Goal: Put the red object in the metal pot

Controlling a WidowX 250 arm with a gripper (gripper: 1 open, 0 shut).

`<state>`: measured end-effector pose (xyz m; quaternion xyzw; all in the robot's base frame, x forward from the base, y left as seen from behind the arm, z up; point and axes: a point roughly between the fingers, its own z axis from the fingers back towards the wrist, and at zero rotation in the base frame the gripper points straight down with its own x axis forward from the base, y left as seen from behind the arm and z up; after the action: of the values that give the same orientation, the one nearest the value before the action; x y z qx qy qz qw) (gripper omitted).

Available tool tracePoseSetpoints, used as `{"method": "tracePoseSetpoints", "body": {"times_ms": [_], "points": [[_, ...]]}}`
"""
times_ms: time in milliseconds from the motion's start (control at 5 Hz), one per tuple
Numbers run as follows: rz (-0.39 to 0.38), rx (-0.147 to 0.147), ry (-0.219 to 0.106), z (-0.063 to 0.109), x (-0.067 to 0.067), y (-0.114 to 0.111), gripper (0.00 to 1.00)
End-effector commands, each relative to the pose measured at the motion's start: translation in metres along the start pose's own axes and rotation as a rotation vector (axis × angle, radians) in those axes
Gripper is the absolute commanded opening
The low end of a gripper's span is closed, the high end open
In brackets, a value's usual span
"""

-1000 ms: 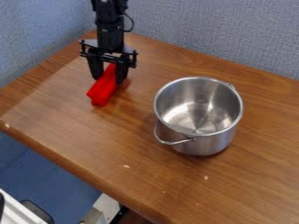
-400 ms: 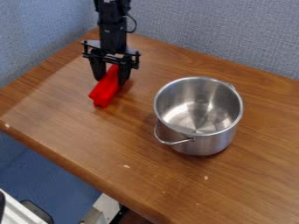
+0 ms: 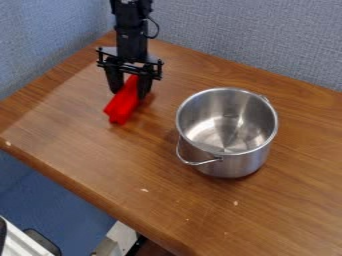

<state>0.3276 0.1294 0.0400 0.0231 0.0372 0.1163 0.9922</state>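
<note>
The red object lies on the wooden table at the back left, its far end tilted up between my fingers. My black gripper points straight down over that end and is shut on it. The metal pot stands upright to the right of the block, a short gap away. It is empty, and its thin wire handle hangs down its near side.
The wooden table ends in a diagonal front edge along the lower left, with blue floor beyond it. A blue-grey wall rises behind the table.
</note>
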Motion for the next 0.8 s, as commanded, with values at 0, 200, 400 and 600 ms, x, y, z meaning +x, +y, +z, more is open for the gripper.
{"method": "tracePoseSetpoints", "body": {"times_ms": [0, 200, 400, 600], "points": [[-0.016, 0.004, -0.075, 0.0290, 0.0036, -0.0048, 0.00], [-0.020, 0.000, -0.079, 0.0317, 0.0034, -0.0058, 0.00], [-0.024, -0.002, -0.082, 0.0336, 0.0033, -0.0065, 0.00], [-0.027, -0.004, -0.084, 0.0352, 0.0034, -0.0071, 0.00]]}}
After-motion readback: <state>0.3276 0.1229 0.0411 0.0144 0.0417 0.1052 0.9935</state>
